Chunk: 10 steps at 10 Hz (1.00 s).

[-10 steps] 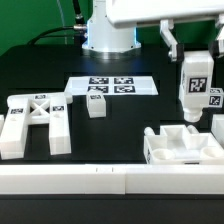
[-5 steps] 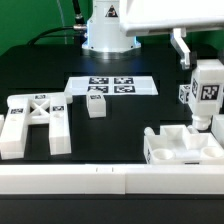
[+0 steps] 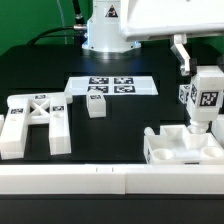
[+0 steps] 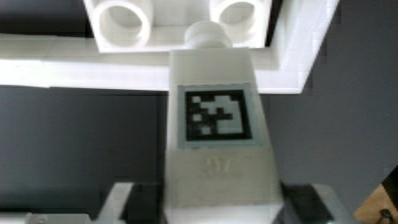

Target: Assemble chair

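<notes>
A tagged post [image 3: 205,97] is being carried upright by the gripper [image 4: 214,203], and the fingers [image 4: 128,206] are being pressed against its two opposite sides, so it is being gripped firmly. The post is being hung directly over the notched block [image 3: 183,147] at the exterior view's right. Whether its lower end is touching the block or just clear of it cannot be told. In the wrist view its rounded tip is being shown close to the block's two round sockets.

The assembly is being judged as early. No part is being seen joined to another: the X-braced frame [image 3: 35,120] is lying well apart at the exterior view's left, and a small cube [image 3: 97,105] is standing loose just beside the marker board [image 3: 112,86]. Seating the post, then adding the frame and cube, is being left to do.

Sideways room is being limited by the block's raised walls, and the block itself is lying just beside the white front ledge [image 3: 110,182]. Open black table [image 3: 120,135] is being offered between frame and block.
</notes>
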Each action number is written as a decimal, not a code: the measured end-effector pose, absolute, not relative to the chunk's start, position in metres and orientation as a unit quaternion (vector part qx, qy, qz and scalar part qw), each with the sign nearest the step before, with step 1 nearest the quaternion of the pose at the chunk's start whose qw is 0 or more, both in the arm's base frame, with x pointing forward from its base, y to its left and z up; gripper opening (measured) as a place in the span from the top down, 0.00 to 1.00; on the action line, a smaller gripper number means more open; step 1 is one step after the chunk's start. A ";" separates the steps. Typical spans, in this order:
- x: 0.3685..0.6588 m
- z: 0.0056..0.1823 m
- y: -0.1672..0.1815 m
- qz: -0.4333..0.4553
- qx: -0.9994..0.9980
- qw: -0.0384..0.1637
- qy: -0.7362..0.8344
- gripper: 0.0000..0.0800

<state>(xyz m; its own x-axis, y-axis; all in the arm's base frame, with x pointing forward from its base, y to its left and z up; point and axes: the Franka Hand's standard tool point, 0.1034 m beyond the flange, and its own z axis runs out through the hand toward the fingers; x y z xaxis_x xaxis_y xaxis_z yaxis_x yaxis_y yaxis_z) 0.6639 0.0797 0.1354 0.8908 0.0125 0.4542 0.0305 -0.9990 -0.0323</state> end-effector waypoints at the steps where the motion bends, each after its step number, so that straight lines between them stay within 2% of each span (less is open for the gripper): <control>1: 0.662 0.131 0.088 -0.231 -0.973 0.023 -0.007 0.64; 4: 0.662 0.122 0.096 -0.232 -0.972 0.023 -0.013 0.64; 10: 0.663 0.119 0.097 -0.244 -0.969 0.021 -0.016 0.64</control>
<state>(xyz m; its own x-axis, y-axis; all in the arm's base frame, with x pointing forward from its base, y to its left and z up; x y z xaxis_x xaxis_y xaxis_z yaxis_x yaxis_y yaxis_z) 0.6627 0.0970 0.1186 0.8807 0.0210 0.4732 0.0416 -0.9986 -0.0331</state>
